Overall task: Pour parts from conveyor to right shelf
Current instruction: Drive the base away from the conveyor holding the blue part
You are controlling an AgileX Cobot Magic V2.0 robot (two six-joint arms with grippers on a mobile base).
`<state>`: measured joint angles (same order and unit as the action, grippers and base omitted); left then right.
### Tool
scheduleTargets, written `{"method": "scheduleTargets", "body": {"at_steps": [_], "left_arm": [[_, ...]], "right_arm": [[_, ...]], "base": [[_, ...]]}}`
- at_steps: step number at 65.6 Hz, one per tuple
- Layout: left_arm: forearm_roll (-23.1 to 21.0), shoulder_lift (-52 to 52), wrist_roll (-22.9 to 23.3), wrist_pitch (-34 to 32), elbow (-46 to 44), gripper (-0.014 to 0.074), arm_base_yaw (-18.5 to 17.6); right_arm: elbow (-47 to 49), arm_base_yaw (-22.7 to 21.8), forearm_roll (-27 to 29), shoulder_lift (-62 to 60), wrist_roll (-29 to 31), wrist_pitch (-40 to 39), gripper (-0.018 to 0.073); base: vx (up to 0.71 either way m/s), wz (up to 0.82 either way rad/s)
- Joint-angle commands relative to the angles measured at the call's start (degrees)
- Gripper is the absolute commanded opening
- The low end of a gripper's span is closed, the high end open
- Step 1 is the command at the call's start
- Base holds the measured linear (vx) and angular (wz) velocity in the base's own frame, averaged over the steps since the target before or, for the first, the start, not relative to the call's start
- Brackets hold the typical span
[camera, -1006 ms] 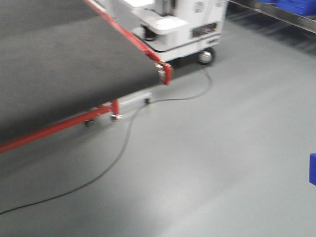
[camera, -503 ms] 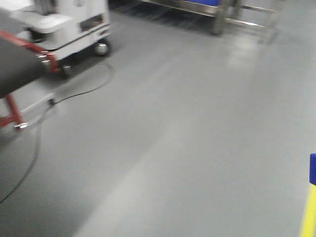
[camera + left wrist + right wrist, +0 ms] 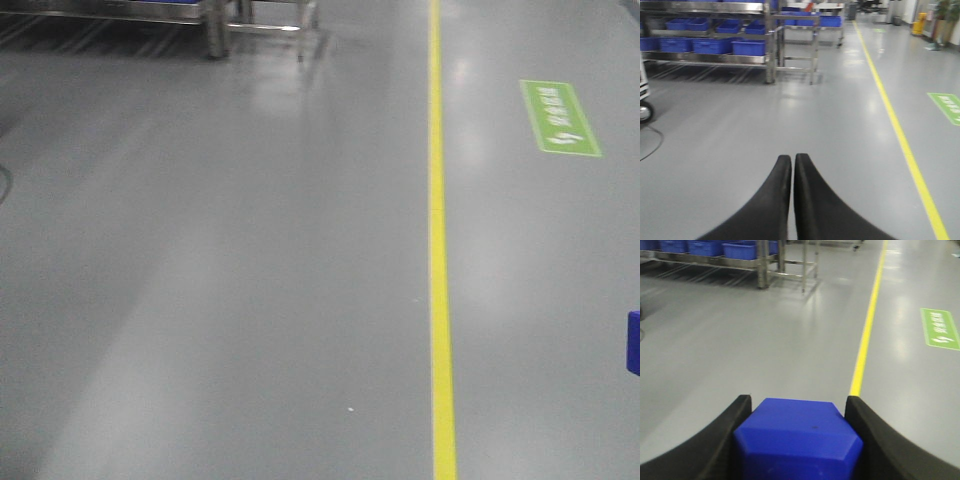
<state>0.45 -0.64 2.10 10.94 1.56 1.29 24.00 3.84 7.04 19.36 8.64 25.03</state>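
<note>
The left end effector [image 3: 792,159] and right end effector [image 3: 798,402] have smooth black curved fingers [image 3: 765,205], seemingly matte plastic.

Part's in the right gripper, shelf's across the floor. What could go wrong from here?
The part is held only by the right gripper's side pinch; a jolt on the drive could drop it. The right shelf stands far across the floor, and a poor approach might clip its steel legs.

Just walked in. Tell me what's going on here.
The robot's right hand is shut on a small blue block. Its left hand is shut and holds nothing. It stands on open grey floor beside a yellow line, with the steel shelf of blue crates ahead to the left, not yet reached.
</note>
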Motion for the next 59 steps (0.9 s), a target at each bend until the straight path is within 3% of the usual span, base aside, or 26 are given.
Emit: {"method": "scheduleTargets", "body": {"at_steps": [1,26,59], "left_arm": [[-0.5,-0.7,0.5,-4.1,-1.1,-0.0006,0.2],[-0.5,-0.7,0.5,-4.1,-1.1,-0.0006,0.2],[-0.5,-0.7,0.5,-4.1,-1.1,-0.0006,0.2]], "right_arm": [[1.7,0.0,0.0,0.3,0.0,-4.4,-0.0005],[1.7,0.0,0.0,0.3,0.0,-4.4,-0.0005],[1.7,0.0,0.0,0.3,0.0,-4.4,-0.0005]], "base": [[-0.15,-0.57],[-0.1,-0.37],[0.0,-0.07]]}}
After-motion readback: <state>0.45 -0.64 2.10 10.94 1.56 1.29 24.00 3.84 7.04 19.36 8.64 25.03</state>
